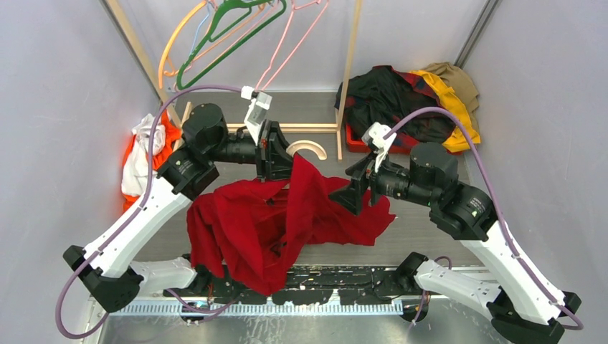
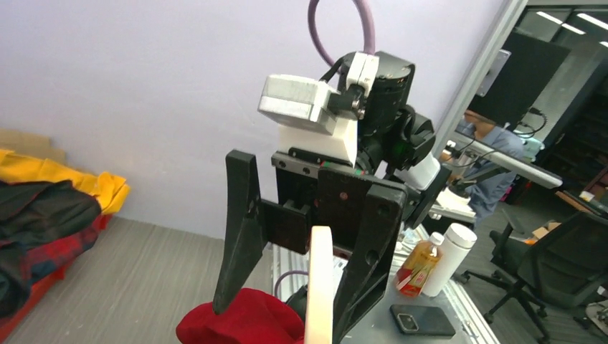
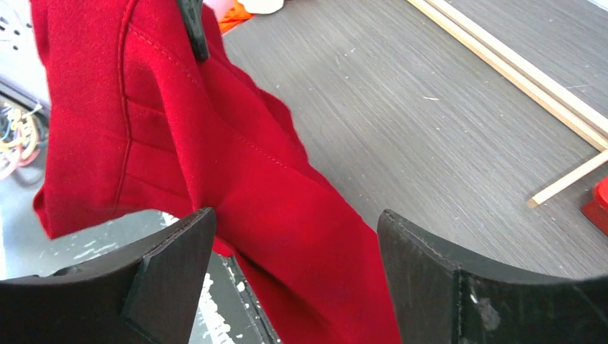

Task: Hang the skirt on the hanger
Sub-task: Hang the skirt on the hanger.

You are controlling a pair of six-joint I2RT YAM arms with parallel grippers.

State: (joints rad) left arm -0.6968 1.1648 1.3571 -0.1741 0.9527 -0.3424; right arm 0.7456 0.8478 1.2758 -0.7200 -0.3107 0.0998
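- The left fingers (image 3: 192,32) are pinching the cream hanger, with a peak of the skirt up beside it.
- The right fingers (image 3: 172,265) are gaping wide at a fold; the rest is hanging down.

Most of hanger (image 1: 308,145) hidden behind skirt (image 1: 287,222), just a curved bit above it, & left gripper (image 1: 285,159) tips lost in skirt, grip unclear.

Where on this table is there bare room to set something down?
Bare tabletop shows between the skirt and the right arm, and at the back beyond the wooden rail. Crowded: the middle under the skirt, and the clothes pile at back right.
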